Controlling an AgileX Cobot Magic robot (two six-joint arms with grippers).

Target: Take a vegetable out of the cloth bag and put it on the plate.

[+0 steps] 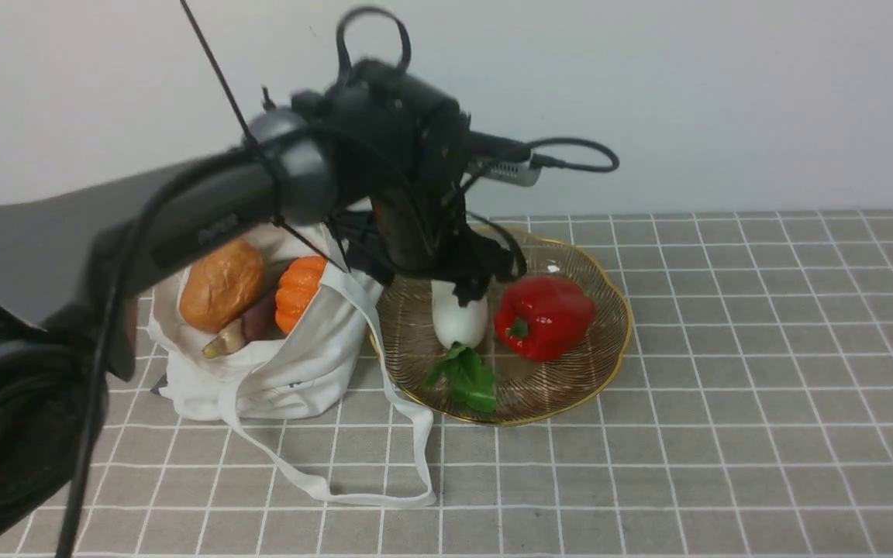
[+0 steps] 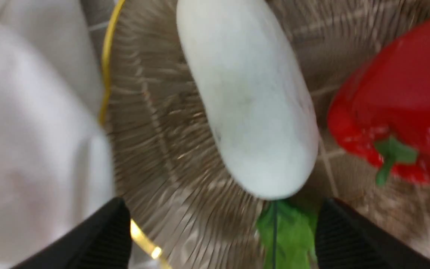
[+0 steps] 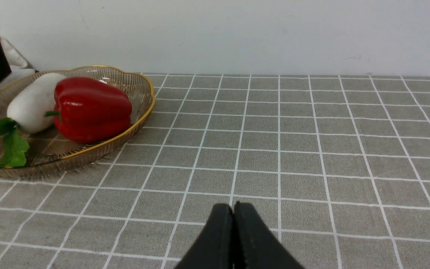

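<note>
The left jaws stood spread wide and empty, the white radish (image 2: 248, 101) lying just ahead between them on the plate (image 2: 151, 123). It looked smooth, stiff, likely light and slippery, best gripped mid-body. The right jaws were pressed together.

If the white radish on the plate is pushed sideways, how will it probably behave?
The white radish is a smooth cylinder lying on its side, so it would likely roll, not tip. The red pepper close beside it might stop it. Its green leaves look thin and probably floppy.
</note>
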